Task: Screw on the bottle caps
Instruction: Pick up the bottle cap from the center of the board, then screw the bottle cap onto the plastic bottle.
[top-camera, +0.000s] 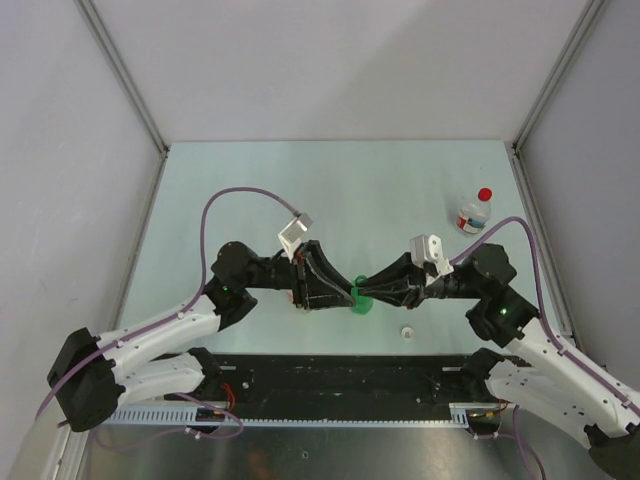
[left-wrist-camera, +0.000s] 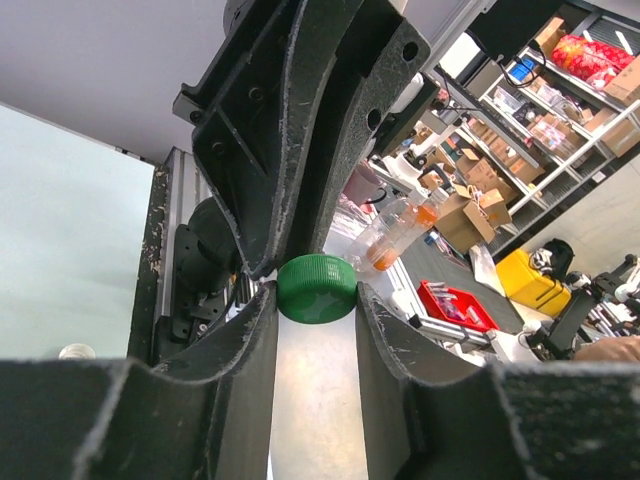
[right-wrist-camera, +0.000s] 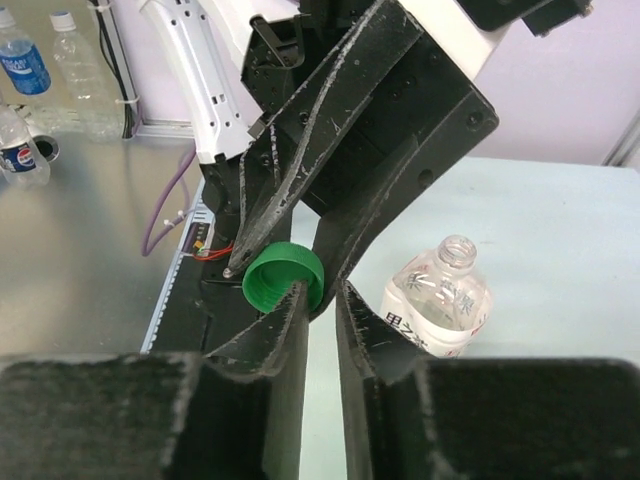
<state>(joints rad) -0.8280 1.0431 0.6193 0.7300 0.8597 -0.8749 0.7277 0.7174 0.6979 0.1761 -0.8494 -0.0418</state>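
Observation:
The green cap hangs above the table's front middle, where both grippers meet. My left gripper is shut on the green cap, with a fingertip against each side. In the right wrist view the green cap shows its hollow side. My right gripper stands slightly open, one fingertip inside the cap's rim and the other just outside. A white cap lies loose on the table near the front. A red cap sits on a small clear bottle at the back right.
An uncapped clear bottle with a printed label stands upright just beyond the grippers; from above the left gripper mostly hides it. The black rail runs along the table's near edge. Grey walls enclose the left, right and far sides.

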